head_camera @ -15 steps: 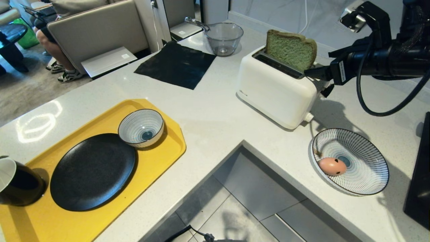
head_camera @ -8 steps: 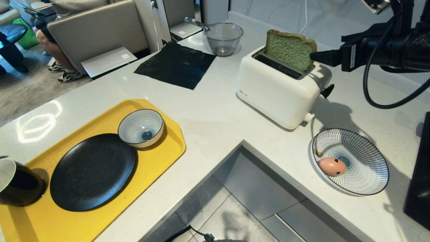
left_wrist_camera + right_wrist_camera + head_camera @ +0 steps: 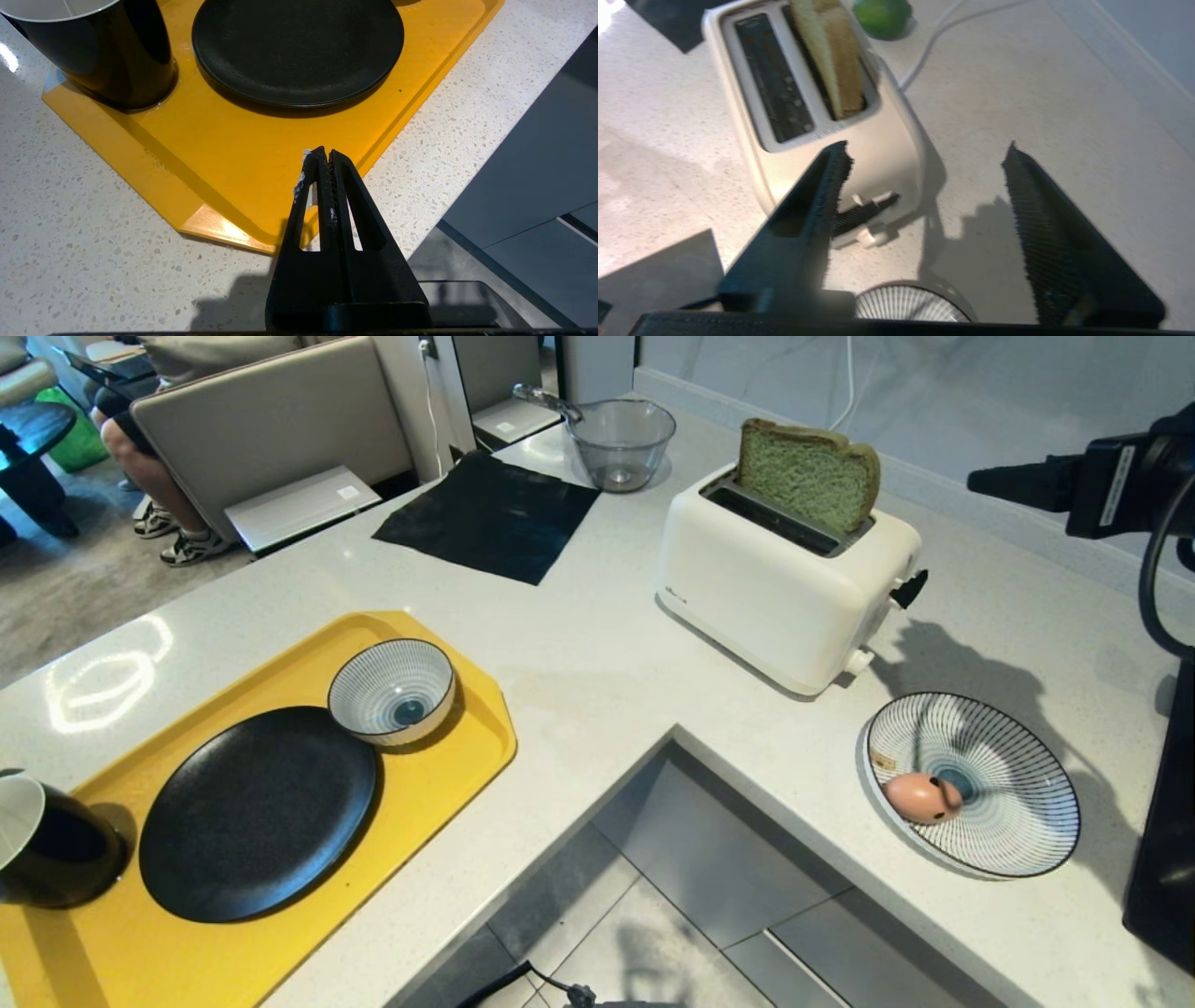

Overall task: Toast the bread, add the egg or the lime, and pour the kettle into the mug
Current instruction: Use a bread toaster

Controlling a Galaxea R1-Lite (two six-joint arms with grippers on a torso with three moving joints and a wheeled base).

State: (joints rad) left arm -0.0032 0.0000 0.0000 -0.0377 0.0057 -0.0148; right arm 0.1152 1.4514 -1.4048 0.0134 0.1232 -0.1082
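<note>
Up in the air to the right of the toaster (image 3: 782,581), the right hand (image 3: 924,158) is hovering with its fingers spread wide and nothing between them, well clear of the bread (image 3: 808,474), which is standing upright in the toaster's far slot. Lower down, the left hand (image 3: 325,156) is hanging clenched and empty over the near edge of the yellow tray (image 3: 233,154), which is carrying the mug (image 3: 100,51), a black plate (image 3: 257,812) and a small striped bowl (image 3: 392,691). Further right on the tabletop (image 3: 579,653), the egg (image 3: 920,798) is lying in a wide striped dish (image 3: 1013,803).
</note>
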